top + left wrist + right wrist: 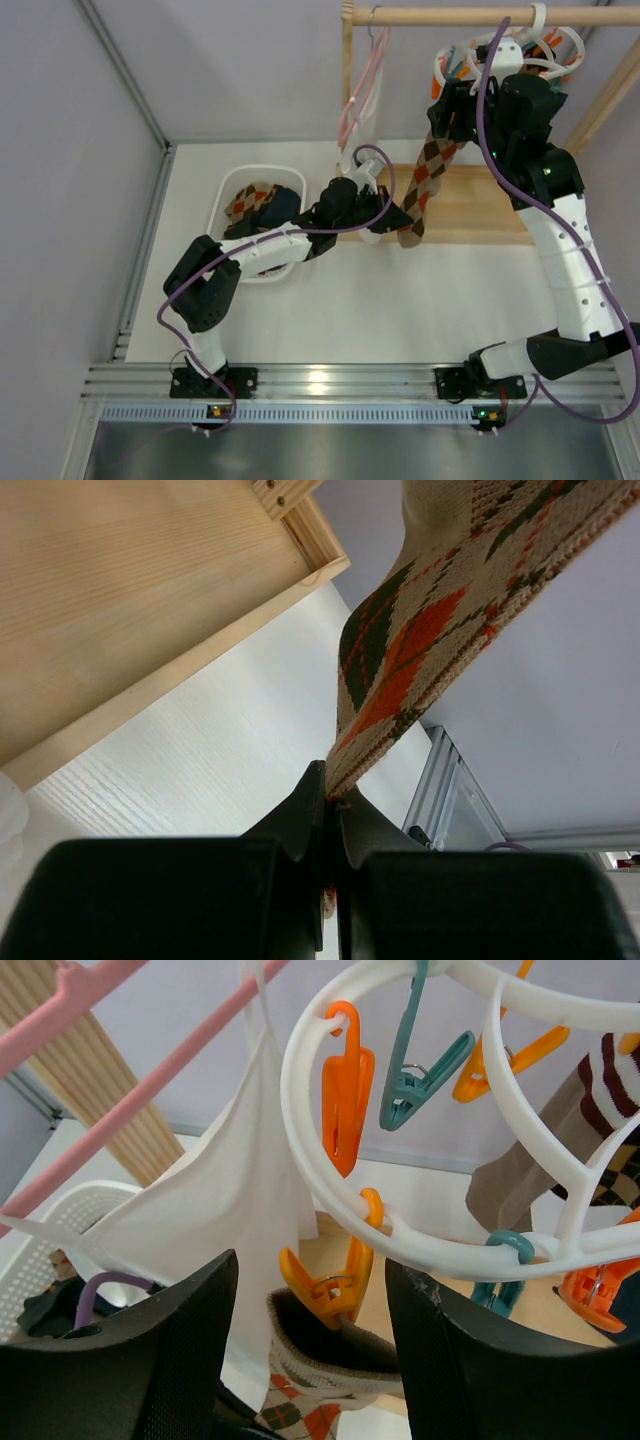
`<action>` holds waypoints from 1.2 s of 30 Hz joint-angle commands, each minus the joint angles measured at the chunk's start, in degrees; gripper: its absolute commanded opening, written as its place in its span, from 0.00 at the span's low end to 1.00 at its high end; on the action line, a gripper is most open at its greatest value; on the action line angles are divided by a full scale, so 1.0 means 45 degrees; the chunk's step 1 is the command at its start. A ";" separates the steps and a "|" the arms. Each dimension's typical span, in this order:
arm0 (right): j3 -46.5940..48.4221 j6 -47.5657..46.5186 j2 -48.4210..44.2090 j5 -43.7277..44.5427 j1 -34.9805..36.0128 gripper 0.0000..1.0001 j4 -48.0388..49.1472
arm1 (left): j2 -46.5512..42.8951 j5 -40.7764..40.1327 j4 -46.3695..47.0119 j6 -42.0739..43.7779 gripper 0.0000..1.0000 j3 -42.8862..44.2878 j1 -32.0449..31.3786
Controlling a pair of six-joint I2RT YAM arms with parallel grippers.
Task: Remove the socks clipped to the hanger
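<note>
The step in hand seems to be the release of the argyle sock, which hangs over the table from the white ring hanger on the wooden rack. The right arm stretches high up to the hanger, while the left arm reaches low and forward to the sock's lower end. The left gripper has its jaws pressed together on that end. The right gripper holds nothing, its jaws wide apart on both sides of the orange clip that bites the cuff. I judge that the right jaws must next squeeze this clip open, and then the left arm pulls down gently.
</note>
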 commanded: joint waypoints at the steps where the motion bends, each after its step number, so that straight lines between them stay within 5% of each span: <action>1: 0.0372 -0.0400 0.0008 0.0607 0.0064 0.58 0.0536 | -0.0148 0.0197 0.0541 -0.0089 0.00 0.0180 -0.0110; 21: -0.0096 -0.0283 0.0340 -0.0408 -0.0541 0.56 0.1571 | -0.0070 0.0470 0.0541 -0.0069 0.00 0.0337 -0.0325; 29: -0.0720 -0.0185 0.0028 -0.0272 -0.0560 0.32 0.2292 | -0.0090 0.0451 0.0541 -0.0069 0.00 0.0298 -0.0364; 36: -0.1307 -0.0205 -0.0324 -0.0115 -0.0560 0.24 0.2625 | -0.0070 0.0470 0.0541 -0.0108 0.00 0.0337 -0.0364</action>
